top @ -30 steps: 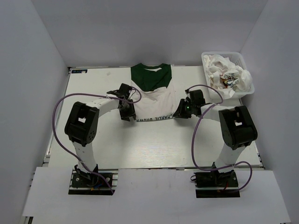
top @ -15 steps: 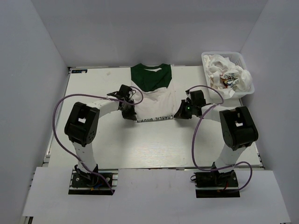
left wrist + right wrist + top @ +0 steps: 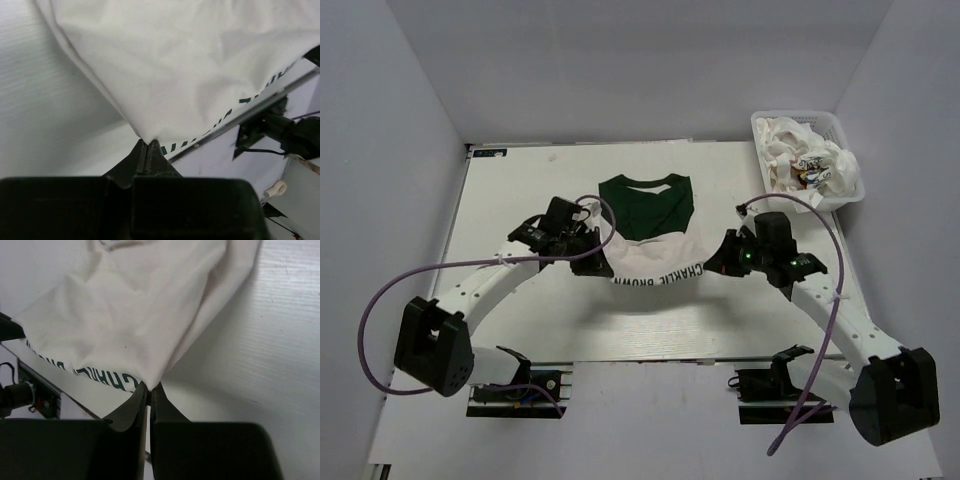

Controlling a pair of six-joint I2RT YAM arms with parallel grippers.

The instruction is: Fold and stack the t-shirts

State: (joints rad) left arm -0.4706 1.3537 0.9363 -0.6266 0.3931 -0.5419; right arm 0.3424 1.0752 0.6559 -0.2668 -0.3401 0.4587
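A white t-shirt with dark green sleeves and black printed text (image 3: 655,240) lies in the middle of the table, its near edge lifted. My left gripper (image 3: 600,266) is shut on its near left corner, seen as white cloth (image 3: 190,70) in the left wrist view. My right gripper (image 3: 712,264) is shut on the near right corner, where the cloth (image 3: 135,315) shows the printed text. Both corners hang between the fingertips above the table. More white t-shirts with small colourful prints (image 3: 810,165) are heaped in the basket.
A white plastic lattice basket (image 3: 766,128) stands at the back right corner of the table. Grey walls close in the table on the left, back and right. Purple cables loop from both arms.
Both grippers have moved toward the near edge and lifted, pulling the shirt with them. The shirt has slid away from the back of the table and its near part is folded up.
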